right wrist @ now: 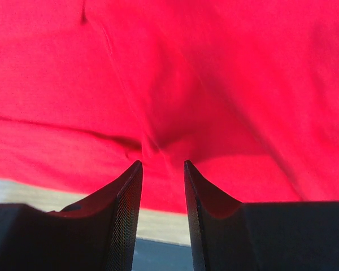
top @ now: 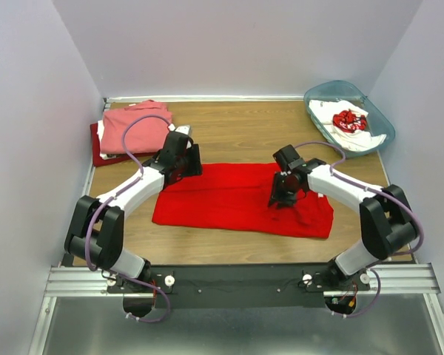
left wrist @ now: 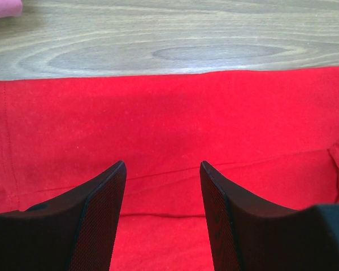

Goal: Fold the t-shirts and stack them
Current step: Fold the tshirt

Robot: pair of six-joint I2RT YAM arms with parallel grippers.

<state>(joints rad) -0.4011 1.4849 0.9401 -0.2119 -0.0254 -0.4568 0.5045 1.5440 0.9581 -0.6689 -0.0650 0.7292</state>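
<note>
Left gripper [left wrist: 163, 165]: fingers spread wide with nothing between them, poised over the far left edge of the red shirt [left wrist: 169, 124], with bare table [left wrist: 158, 39] just beyond the hem. Right gripper [right wrist: 163, 162]: fingers parted by a narrower gap, tips at a small pucker in the same shirt near its right end; no cloth seen between the pads. Red shirt: plain bright red, lying flat across the middle of the table as a long band from left to right, a fold line running lengthwise and some rumpling at the right end; one stitched hem shows at the left in the left wrist view. Pink shirt [top: 133, 127]: folded, at the far left corner, resting on a dark red shirt [top: 98, 151] whose edges show beneath it on the left and near sides. Bin [top: 322, 92]: translucent teal, far right corner, well apart from both grippers. White shirt [top: 333, 111]: crumpled inside the bin, red print facing up, too small to read.
</note>
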